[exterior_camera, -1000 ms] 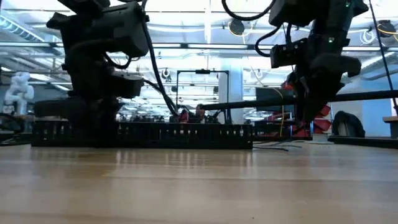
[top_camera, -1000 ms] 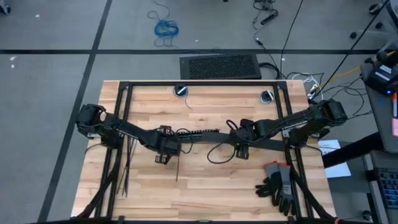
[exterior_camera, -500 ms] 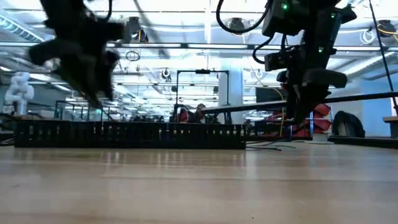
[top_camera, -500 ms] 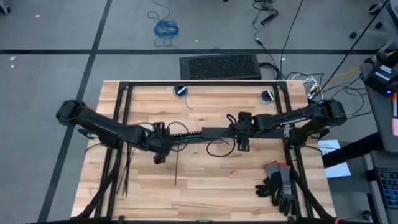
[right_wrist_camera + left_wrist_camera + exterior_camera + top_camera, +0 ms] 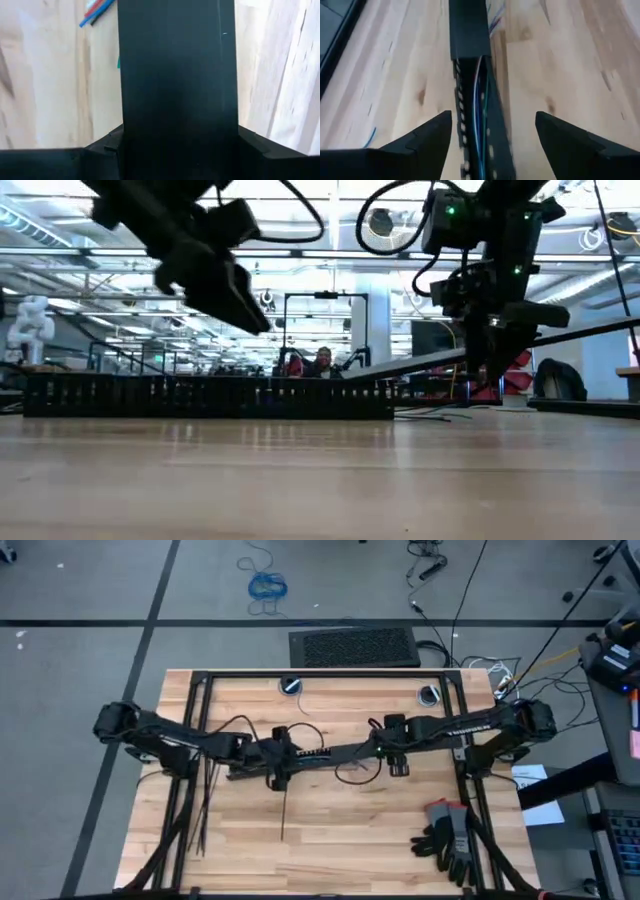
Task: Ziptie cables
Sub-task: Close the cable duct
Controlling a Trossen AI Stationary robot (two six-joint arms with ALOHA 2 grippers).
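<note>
A slotted black duct [image 5: 305, 754] lies across the table's middle. The cables [image 5: 479, 100], thin blue, green and pale wires, run inside it. My left gripper [image 5: 492, 145] hangs open above the duct, one finger to each side, touching nothing. A long flat black bar [image 5: 570, 338] covers the duct's right part [image 5: 467, 30], with my right gripper [image 5: 392, 755] shut on it. Wire ends [image 5: 95, 10] show beside the bar. Three zipties [image 5: 283, 808] [image 5: 203, 810] lie flat on the wood nearer the front edge. My right gripper pinches the bar's two long edges [image 5: 125, 120] between its fingers. The fingers come from above, pointing down, and lie across the bar. The bar slants: its left end [image 5: 345, 372] is low at the duct, its right end rises toward the table's right.
Dark work gloves [image 5: 448, 835] lie at the front right. A black frame [image 5: 200, 720] runs along the table's left, far and right sides. Two round grommets [image 5: 291, 686] sit near the far edge. Bare wood [image 5: 350, 830] lies in front of the duct.
My left gripper has risen off the duct's left end and gone right and toward the far edge; it now hangs over the duct. The duct has slid a little left. My right gripper has gone slightly toward the far edge with the bar, which slants more steeply.
</note>
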